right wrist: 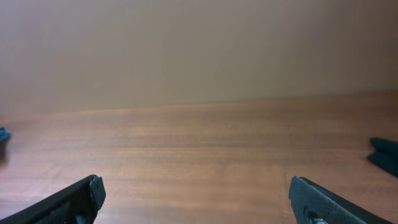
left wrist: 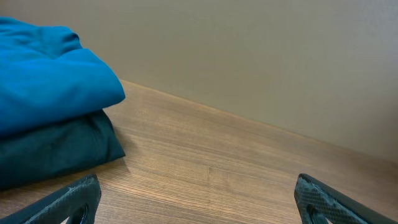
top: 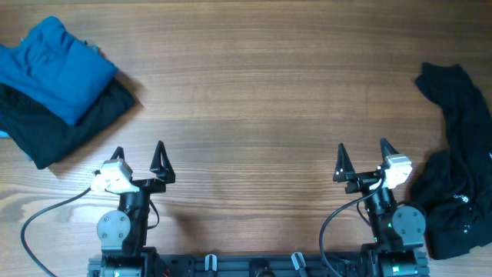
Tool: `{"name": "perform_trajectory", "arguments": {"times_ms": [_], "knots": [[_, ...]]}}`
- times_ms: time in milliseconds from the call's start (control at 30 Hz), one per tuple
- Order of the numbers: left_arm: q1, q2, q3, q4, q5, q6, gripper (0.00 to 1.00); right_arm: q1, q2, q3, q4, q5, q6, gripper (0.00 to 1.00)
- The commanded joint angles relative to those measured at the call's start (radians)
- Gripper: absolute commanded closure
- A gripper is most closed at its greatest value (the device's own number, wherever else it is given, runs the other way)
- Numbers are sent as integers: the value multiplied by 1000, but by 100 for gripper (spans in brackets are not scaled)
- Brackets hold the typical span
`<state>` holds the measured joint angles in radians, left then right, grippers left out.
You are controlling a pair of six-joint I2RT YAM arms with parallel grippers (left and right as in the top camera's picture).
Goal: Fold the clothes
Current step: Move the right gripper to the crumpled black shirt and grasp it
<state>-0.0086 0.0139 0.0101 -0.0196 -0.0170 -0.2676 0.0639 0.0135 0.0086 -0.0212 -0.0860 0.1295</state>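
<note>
Presently left hand [top: 138,148] and right hand [top: 362,145] stand wide, empty; crumpled black soft-fabric garment [top: 461,177] lies beside the latter.

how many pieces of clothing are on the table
3: a folded blue garment far left, a folded black garment beneath it, and crumpled black clothes at the right edge. Others may hide underneath.

Wooden table [top: 254,92] and plain wall [right wrist: 199,50] suggest a lab.

A wood-grain bench [top: 254,92] fills the overhead view; behind its far edge stands a plain wall [right wrist: 199,50], seemingly beige, evenly lit.
</note>
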Motion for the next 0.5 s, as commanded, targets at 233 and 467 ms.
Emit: {"name": "perform_trajectory", "arguments": {"times_ms": [233, 467], "knots": [[-7, 259, 245, -224, 20, 3, 0, 4, 339, 336, -328, 140, 27, 0], [-7, 736, 630, -484, 20, 3, 0, 4, 925, 649, -566, 137, 6, 0]]}}
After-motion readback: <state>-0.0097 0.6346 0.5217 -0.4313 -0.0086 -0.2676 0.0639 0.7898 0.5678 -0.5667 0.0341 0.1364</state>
